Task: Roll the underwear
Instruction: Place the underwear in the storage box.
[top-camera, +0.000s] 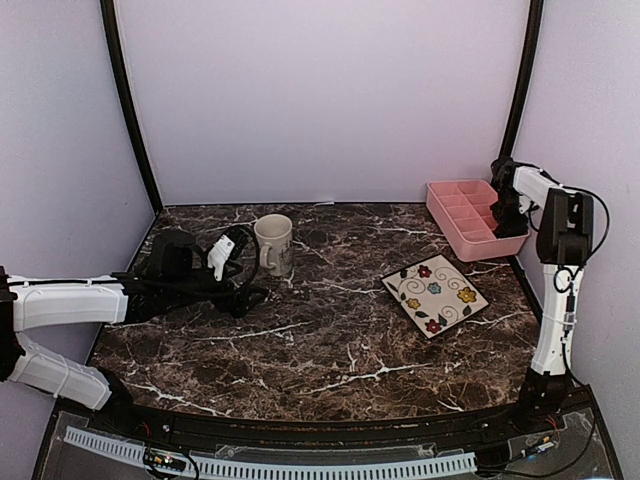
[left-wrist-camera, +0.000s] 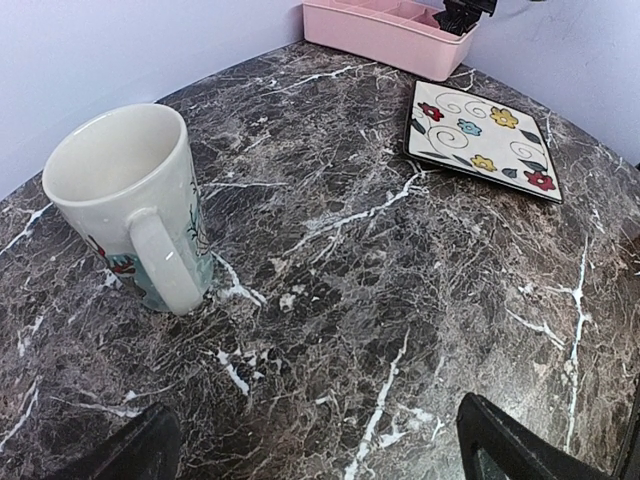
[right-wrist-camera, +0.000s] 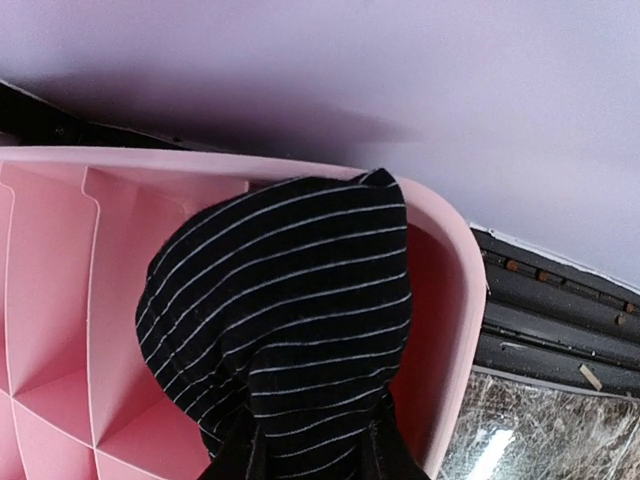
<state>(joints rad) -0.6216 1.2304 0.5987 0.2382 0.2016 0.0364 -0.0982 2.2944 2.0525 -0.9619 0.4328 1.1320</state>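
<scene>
The near stretch of marble worktop (top-camera: 330, 340) lies bare, giving the arms open room. At left, the left claw (left-wrist-camera: 325, 440) hovers with its fingers spread wide, holding nothing, beside the mug (left-wrist-camera: 130, 200); the flowered plate (left-wrist-camera: 485, 140) sits well apart. At the far right corner, the right claw (right-wrist-camera: 312, 450) pinches the bunched black striped underwear (right-wrist-camera: 290, 300) over the end compartment of the pink tray (right-wrist-camera: 60, 300). Tray rim and back wall crowd close; a release here may leave cloth snagged on a divider or springing loose.

Mug (top-camera: 273, 243) left; plate (top-camera: 434, 294) right; tray (top-camera: 447, 228) behind plate; underwear (right-wrist-camera: 290, 320) at tray's right corner.
</scene>
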